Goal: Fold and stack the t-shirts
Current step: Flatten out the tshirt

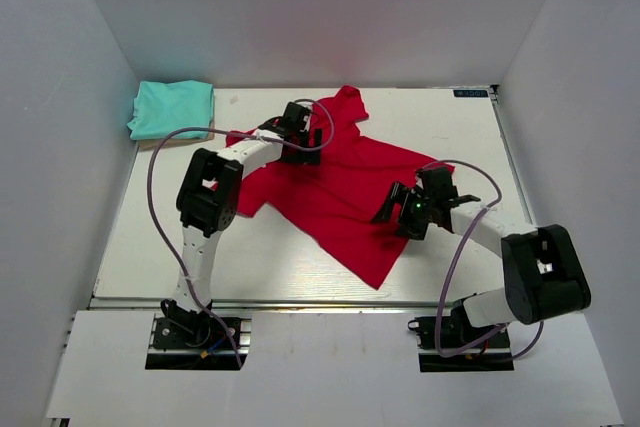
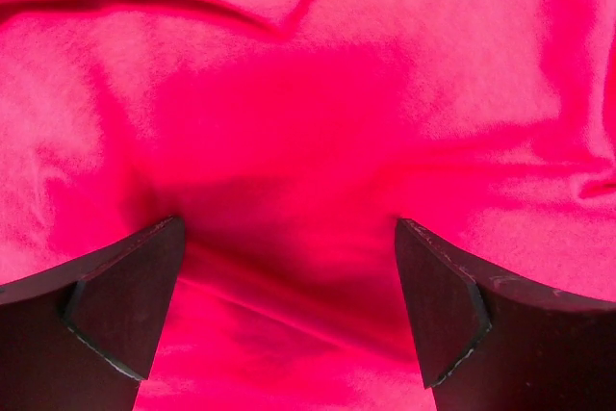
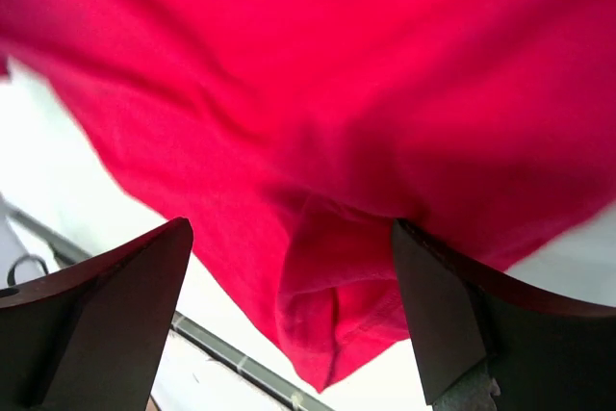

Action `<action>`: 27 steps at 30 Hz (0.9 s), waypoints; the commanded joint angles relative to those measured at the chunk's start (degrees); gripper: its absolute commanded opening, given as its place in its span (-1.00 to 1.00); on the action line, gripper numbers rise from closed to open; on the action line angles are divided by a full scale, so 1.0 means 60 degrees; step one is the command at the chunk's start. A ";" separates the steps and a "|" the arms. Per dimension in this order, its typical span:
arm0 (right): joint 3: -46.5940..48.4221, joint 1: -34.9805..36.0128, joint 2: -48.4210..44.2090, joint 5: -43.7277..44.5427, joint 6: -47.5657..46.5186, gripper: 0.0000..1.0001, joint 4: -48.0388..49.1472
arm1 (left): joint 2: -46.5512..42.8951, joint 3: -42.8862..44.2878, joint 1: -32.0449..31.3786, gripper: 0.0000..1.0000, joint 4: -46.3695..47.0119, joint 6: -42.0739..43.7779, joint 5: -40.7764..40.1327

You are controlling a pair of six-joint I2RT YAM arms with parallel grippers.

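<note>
While arms (image 1: 240,155) overlap the red t-shirt (image 1: 340,192), perhaps touching, teal t-shirt (image 1: 172,107) lies apart.

Robot lab cell, bare white walls (image 1: 330,7), white table (image 1: 270,262), bolted arm mounts (image 1: 195,332)

Top view: left gripper (image 1: 302,143) and right gripper (image 1: 398,209) too small and dark to read the finger gap. Both arms cover parts of the red t-shirt (image 1: 345,202). Left wrist view: red cloth runs off every edge, fingers (image 2: 115,305) cut by the bottom edge. Right wrist view: shirt blurred, cut at top and sides; contact with fingers (image 3: 106,315) unclear.
</note>
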 commanded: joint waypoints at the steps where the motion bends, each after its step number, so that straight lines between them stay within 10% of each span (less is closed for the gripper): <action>1: -0.0582 -0.0476 -0.0071 0.1969 -0.0126 0.81 -0.3290 | -0.0309 -0.0722 -0.0014 1.00 -0.0959 -0.0619 0.1030; 16: 0.2593 -0.1473 -0.0249 0.4619 -0.1474 0.81 -0.5153 | -0.3196 -0.2041 -0.0044 1.00 -0.0006 -0.0136 0.1297; 27: 0.4501 -0.1414 0.1404 0.3702 -0.2001 0.81 -0.3983 | -0.0297 0.1342 -0.0176 1.00 -0.0535 0.4147 -0.0538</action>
